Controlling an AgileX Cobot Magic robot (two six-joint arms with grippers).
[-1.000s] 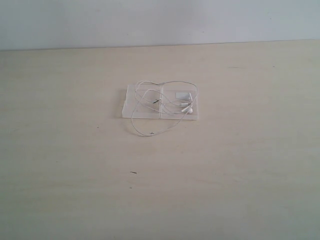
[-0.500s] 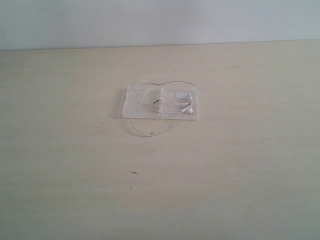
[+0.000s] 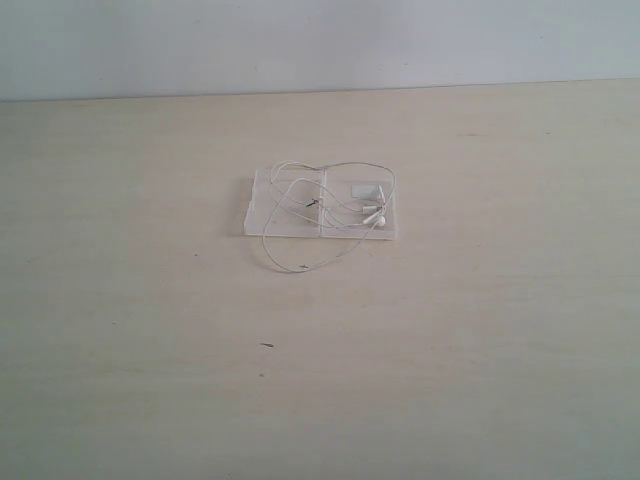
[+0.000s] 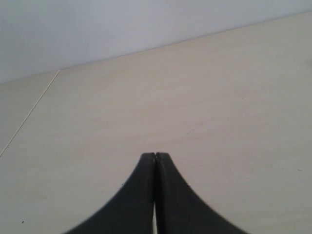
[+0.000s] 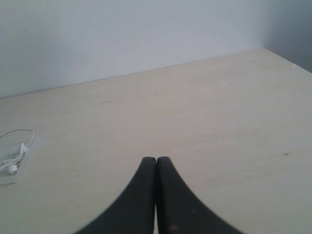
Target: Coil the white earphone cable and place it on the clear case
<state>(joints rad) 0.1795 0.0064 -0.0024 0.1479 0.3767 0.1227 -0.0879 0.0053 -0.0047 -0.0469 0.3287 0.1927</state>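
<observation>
The clear case (image 3: 262, 203) lies flat in the middle of the table, its two square halves side by side, the right half bearing a small white label (image 3: 366, 187). The white earphone cable (image 3: 285, 268) rests in loose loops over the case, one loop hanging off the near edge onto the table; its two earbuds (image 3: 374, 213) lie on the right half. Neither arm shows in the exterior view. My left gripper (image 4: 155, 156) is shut with nothing in it, above bare table. My right gripper (image 5: 156, 159) is shut and empty too; the case's corner (image 5: 9, 176) with the cable (image 5: 27, 131) shows far off.
The pale wooden table (image 3: 480, 330) meets a white wall (image 3: 320, 40) at the back. A small dark speck (image 3: 267, 345) lies nearer the front. The left wrist view shows a seam (image 4: 29, 113) in the table's surface.
</observation>
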